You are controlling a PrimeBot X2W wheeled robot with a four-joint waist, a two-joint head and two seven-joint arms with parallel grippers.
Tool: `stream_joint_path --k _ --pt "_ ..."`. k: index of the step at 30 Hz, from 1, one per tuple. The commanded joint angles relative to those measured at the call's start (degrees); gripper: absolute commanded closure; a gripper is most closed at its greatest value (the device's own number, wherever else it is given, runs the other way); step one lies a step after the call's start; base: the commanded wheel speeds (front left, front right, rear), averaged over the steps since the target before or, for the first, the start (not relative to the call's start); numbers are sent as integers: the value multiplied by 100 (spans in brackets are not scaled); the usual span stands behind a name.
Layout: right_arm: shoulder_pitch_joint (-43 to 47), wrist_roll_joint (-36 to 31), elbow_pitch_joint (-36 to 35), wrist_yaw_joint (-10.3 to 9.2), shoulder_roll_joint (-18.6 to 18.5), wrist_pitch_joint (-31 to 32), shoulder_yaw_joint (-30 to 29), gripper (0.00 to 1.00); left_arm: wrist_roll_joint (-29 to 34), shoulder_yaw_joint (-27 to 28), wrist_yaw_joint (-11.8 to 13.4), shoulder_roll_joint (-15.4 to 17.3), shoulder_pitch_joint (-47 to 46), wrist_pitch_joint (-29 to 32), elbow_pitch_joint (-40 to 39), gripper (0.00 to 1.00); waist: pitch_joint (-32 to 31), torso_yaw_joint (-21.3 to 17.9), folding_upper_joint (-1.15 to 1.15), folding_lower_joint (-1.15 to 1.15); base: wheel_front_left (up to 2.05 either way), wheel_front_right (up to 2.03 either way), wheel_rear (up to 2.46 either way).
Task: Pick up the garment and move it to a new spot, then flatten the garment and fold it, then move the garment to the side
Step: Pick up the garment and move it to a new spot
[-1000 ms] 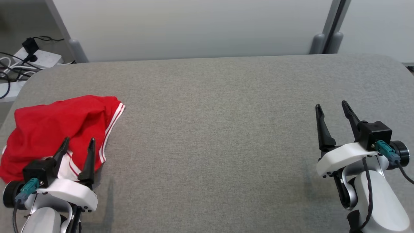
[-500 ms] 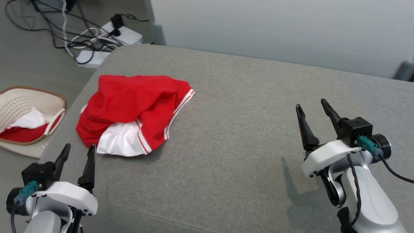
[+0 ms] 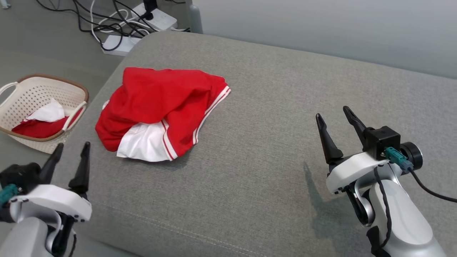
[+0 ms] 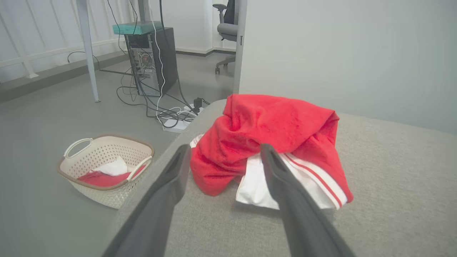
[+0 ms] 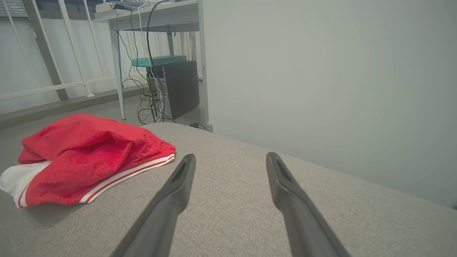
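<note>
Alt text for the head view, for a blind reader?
A crumpled red and white garment lies near the left end of a grey table. The left gripper and right gripper hover open at the lower corners; a basket sits on the floor at left.

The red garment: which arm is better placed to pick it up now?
Left. The open left gripper is near the red garment, which lies just ahead of it; the right gripper is much farther away.
</note>
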Motion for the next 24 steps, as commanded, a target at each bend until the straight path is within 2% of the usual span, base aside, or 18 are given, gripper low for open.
stream_joint_path --k 1,17,20,24 --pt "-152 -26 -250 24 39 -77 128 0 -230 133 -22 396 -464 -59 -105 0 212 -238 0 0 0 0 0" --pt "160 -412 -1319 24 39 -77 320 0 -2734 -857 -22 1859 -1331 -59 279 0 1223 -1543 0 0 0 0 0" --pt "311 -430 -1649 24 39 -77 360 0 -3076 -1082 -22 2166 -1346 -59 472 0 1383 -1797 0 0 0 0 0" --pt "454 -475 -1927 24 39 -77 343 0 -3215 -1150 -22 2358 -1353 -59 782 0 1550 -2000 0 0 0 0 0"
